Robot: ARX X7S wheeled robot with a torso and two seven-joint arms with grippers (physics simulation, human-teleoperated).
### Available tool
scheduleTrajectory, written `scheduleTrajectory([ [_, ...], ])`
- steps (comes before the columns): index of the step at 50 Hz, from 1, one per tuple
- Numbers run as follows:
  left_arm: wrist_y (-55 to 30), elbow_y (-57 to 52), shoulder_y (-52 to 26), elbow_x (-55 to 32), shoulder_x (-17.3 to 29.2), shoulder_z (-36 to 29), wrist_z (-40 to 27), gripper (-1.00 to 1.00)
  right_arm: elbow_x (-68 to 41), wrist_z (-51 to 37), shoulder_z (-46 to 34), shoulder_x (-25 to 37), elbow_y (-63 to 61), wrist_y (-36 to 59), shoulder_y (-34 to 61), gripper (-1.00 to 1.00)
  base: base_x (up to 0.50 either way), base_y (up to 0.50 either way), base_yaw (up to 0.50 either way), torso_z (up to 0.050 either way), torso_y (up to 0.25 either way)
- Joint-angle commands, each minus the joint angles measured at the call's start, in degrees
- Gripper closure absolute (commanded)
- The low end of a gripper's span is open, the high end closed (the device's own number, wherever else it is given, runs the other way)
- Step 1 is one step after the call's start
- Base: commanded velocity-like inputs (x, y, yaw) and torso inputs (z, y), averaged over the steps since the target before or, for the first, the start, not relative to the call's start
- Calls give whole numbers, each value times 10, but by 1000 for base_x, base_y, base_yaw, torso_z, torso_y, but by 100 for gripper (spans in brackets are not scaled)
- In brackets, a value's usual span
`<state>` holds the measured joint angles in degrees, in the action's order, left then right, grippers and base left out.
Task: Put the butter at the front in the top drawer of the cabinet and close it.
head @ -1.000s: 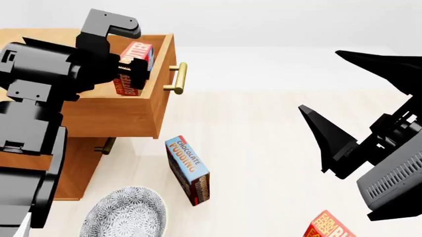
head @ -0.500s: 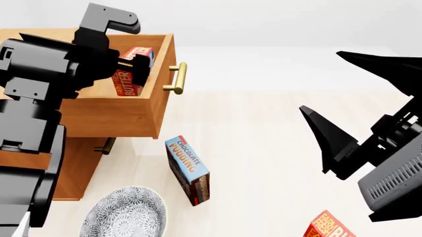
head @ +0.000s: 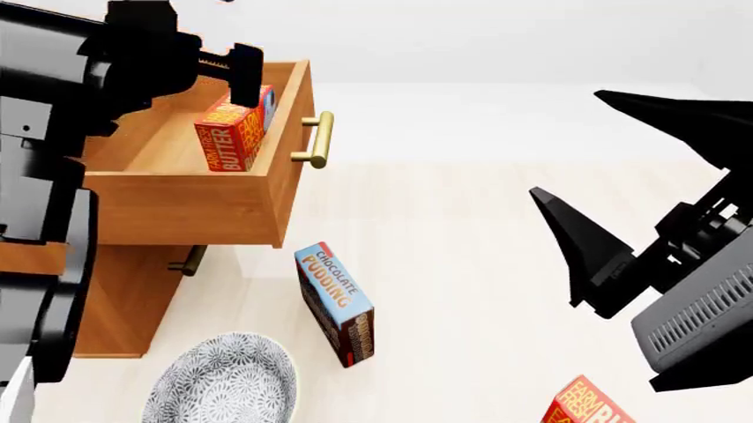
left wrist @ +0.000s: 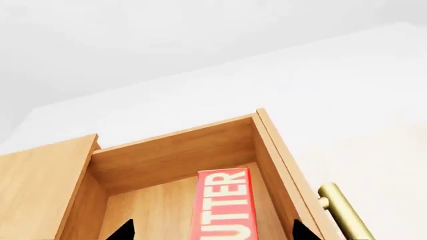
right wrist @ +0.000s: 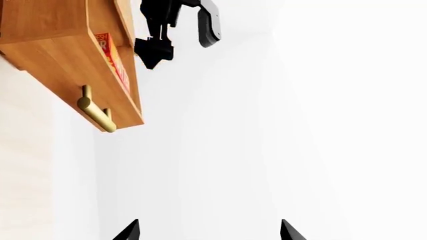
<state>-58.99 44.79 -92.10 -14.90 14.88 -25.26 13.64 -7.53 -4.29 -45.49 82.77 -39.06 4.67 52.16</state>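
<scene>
so the butter (head: 232, 134) is sitting inside the top drawer (head: 189, 207), which is pulled out of the cabinet (head: 118, 308), up against its front panel near the brass handle (head: 316, 139). left gripper (head: 235, 72) hangs just above the carton, not touching it, fingers spread with nothing between them. right gripper (head: 612, 194) is well off to the side over the bare floor, jaws wide apart, empty. a 2nd butter carton (head: 588, 405) lies below it.
</scene>
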Motion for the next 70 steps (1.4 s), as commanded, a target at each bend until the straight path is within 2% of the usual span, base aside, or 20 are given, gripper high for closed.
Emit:
scheduleTrajectory([
  [1, -5, -62, -15, -14, 5, 15, 1, -100, -7, -8, 4, 7, -4, 0, -2, -100, 0, 0, 0, 0, 0],
  [17, -76, -249, 41, -63, -2, 25, 1, -100, -43, -38, 16, 32, -13, -1, -2, -100, 0, 0, 0, 0, 0],
  [30, -136, -347, 79, -105, -45, 30, -13, -100, -39, -33, 17, 22, -15, 11, -4, -100, 0, 0, 0, 0, 0],
  [47, -185, -426, 123, -142, -92, 15, -34, -100, -46, -47, 17, 43, -17, 1, -13, -100, 0, 0, 0, 0, 0],
  [70, -206, -492, 200, -173, -104, -33, -57, -100, -47, -68, 12, 60, -15, -15, -28, -100, 0, 0, 0, 0, 0],
])
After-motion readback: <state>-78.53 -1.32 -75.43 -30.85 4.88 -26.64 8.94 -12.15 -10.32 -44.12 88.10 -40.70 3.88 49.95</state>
